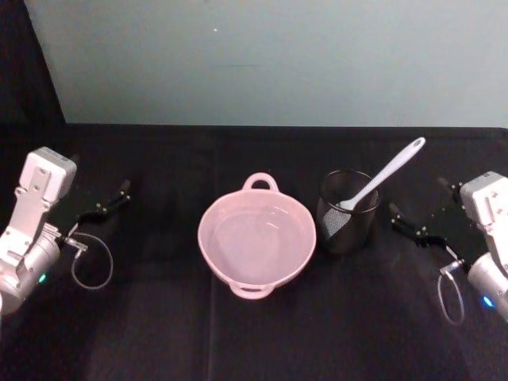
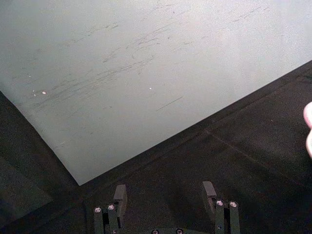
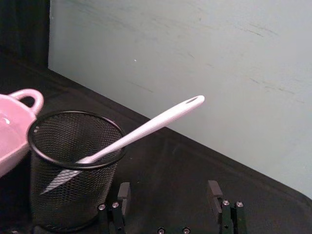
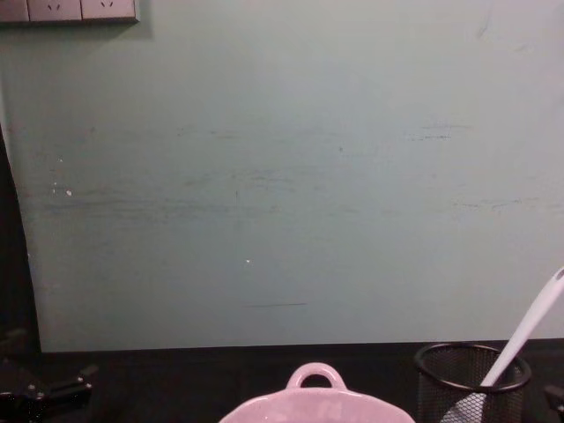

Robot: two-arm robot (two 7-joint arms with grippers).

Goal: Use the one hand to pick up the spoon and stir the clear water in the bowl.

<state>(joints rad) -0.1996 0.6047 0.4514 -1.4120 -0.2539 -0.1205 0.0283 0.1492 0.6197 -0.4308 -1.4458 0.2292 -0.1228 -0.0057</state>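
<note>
Left claw (image 2: pixel 165 196) sits at the left edge of the black table (image 1: pixel 159 333), fingers spread wide, holding nothing and touching nothing. Pink bowl (image 1: pixel 203 238) sits mid-table, well apart from it, with clear water (image 1: pixel 258 234) inside. Black mesh cup (image 1: pixel 347 216) stands just right of the bowl. White spoon (image 1: pixel 389 171) stands in the cup, its handle leaning up and out to the right. Right claw (image 3: pixel 168 192) is near the cup's right side, wide open, empty, not touching cup or spoon.

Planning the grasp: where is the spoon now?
Head view: the spoon stands tilted in the black mesh cup, just right of the pink bowl, on the robot's right side.
</note>
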